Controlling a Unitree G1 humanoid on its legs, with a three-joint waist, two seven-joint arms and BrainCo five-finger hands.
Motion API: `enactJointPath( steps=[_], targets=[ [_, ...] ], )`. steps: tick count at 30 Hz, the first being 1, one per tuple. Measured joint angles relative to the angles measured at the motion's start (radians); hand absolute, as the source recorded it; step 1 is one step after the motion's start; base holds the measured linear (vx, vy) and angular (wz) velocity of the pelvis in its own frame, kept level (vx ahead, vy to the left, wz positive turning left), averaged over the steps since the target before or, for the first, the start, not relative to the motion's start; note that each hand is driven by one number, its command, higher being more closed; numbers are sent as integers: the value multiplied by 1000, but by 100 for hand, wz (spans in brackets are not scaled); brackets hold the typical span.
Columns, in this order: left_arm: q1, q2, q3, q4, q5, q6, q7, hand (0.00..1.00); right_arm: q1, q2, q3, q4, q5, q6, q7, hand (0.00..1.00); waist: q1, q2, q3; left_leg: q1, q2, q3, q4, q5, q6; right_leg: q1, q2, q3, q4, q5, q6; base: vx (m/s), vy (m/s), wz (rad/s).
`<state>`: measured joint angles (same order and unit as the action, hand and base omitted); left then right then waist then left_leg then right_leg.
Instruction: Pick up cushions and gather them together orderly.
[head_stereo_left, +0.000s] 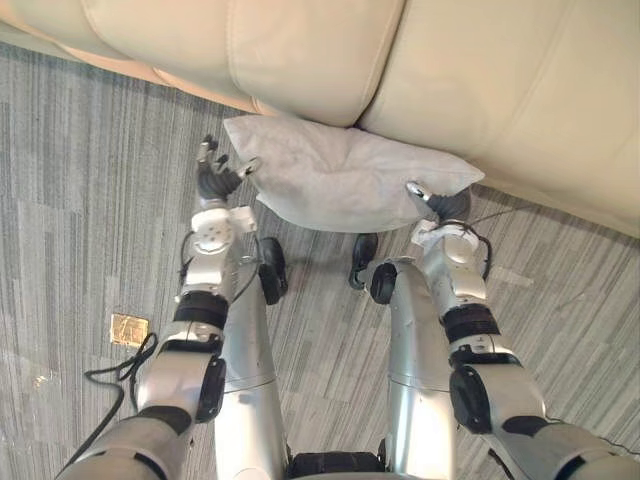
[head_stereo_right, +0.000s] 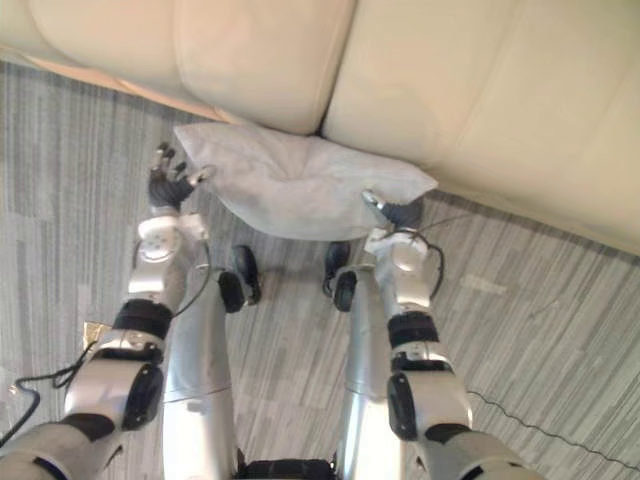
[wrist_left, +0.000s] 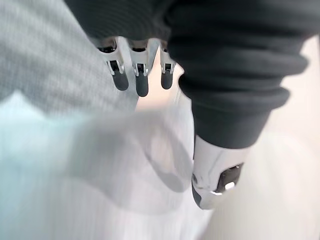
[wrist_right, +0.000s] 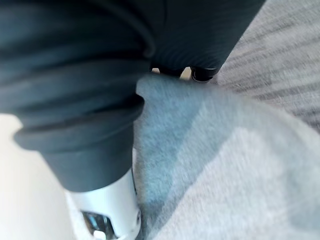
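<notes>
A pale grey cushion (head_stereo_left: 340, 175) rests on the carpet, against the front of a cream sofa (head_stereo_left: 300, 50). My left hand (head_stereo_left: 215, 180) is at the cushion's left end, open, its fingers (wrist_left: 141, 75) straight and spread and its thumb touching the cloth. My right hand (head_stereo_left: 440, 205) is closing on the cushion's right corner. Its thumb lies over the top and its fingers reach underneath. In the right wrist view the cushion (wrist_right: 225, 165) runs between the thumb (wrist_right: 107, 210) and the dark fingertips (wrist_right: 202, 75).
The sofa's two seat cushions span the whole far side, with a seam right behind the grey cushion. Grey striped carpet (head_stereo_left: 80, 150) lies to either side. A small gold square (head_stereo_left: 129, 329) lies on the carpet at my left.
</notes>
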<state>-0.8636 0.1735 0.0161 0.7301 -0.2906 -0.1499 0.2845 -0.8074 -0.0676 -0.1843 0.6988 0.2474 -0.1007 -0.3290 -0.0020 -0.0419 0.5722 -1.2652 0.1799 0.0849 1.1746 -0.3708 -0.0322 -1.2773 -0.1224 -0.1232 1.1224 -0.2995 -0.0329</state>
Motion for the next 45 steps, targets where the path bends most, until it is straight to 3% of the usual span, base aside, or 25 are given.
enactJointPath(
  steps=[10,14,20,28,32,34,39,43,45],
  targets=[
    [-52,1,-4,17,-19,0,46,100,-28,6,6,23,16,4,-34,100,-10,1,0,-17,0,-17,-8,17,-16,-17,2,-15,3,5,-8,-52,-13,2],
    [-44,1,-15,9,-25,0,65,100,22,0,82,-39,31,3,-44,100,-12,1,0,37,1,-18,-11,17,-16,39,2,-17,-1,5,-8,-57,9,0],
    [87,-14,-37,-162,-38,-24,64,100,157,-1,146,-217,32,-2,-46,100,-10,5,-3,226,2,-7,-113,36,-16,231,15,-25,-115,25,2,-85,-11,-3],
    [379,-121,-64,-410,-69,-76,61,100,444,50,162,-511,35,-28,-42,100,8,9,-20,592,2,37,-326,66,-26,584,36,-28,-325,66,-7,41,-7,-5],
    [579,-152,-111,-518,-87,-101,55,100,619,49,212,-640,23,-59,-23,100,9,13,-115,754,1,83,-449,77,-29,724,53,-7,-448,86,10,159,54,-19],
    [631,-151,-128,-549,-89,-108,49,100,661,47,227,-659,2,-70,-20,100,9,14,-127,820,1,98,-489,79,-32,782,61,3,-487,95,15,157,57,-20],
    [751,-91,-209,-566,-96,-110,11,100,775,8,243,-624,-52,-73,30,100,-3,29,-223,987,-16,145,-634,97,-40,919,87,51,-631,133,36,148,36,-25],
    [822,-53,-251,-598,-94,-107,-18,100,805,-19,249,-569,-54,-74,61,100,-16,26,-252,1077,-26,193,-679,83,-31,965,97,110,-650,142,45,108,58,-51],
    [844,-46,-256,-598,-87,-102,-30,100,805,-22,249,-529,-55,-74,74,100,-20,25,-253,1124,-18,229,-678,57,-29,970,104,131,-612,148,73,43,65,-59]
  ],
)
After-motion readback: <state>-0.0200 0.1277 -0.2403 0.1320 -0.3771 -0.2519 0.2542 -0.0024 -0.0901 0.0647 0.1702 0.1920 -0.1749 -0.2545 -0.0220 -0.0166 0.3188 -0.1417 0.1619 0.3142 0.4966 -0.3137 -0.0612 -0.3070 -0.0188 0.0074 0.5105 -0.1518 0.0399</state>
